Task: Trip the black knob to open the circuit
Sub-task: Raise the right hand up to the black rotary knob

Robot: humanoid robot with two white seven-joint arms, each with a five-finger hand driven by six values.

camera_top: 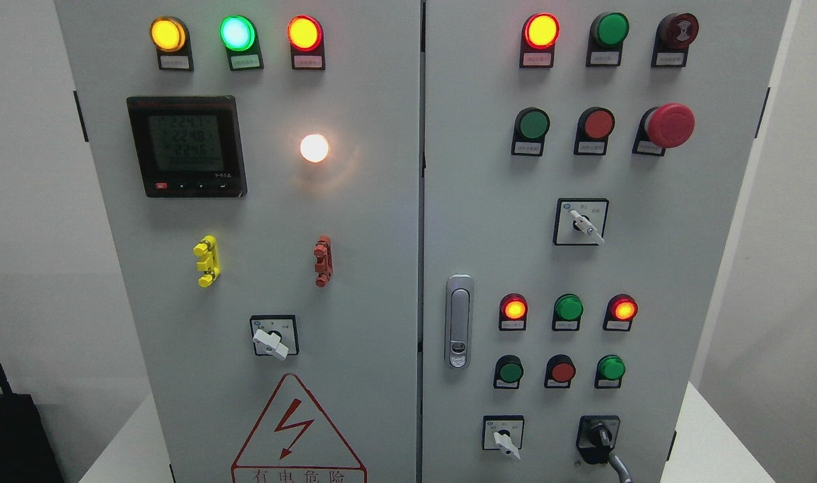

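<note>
The black knob [599, 436] sits on a black square base at the lower right of the right cabinet door [489, 221]. Its handle stands nearly upright, leaning a little to the lower right. A thin grey curved part [622, 467] rises from the bottom edge and touches the knob's lower right side. It looks like a cable, and my right hand is out of frame. My left hand is out of view.
A white selector switch [504, 439] sits left of the black knob. Above are lit red lamps [514, 308], green buttons [568, 307], a door latch [459, 322] and a red mushroom stop button [670, 125]. The left door carries a meter [186, 144] and a warning triangle [294, 429].
</note>
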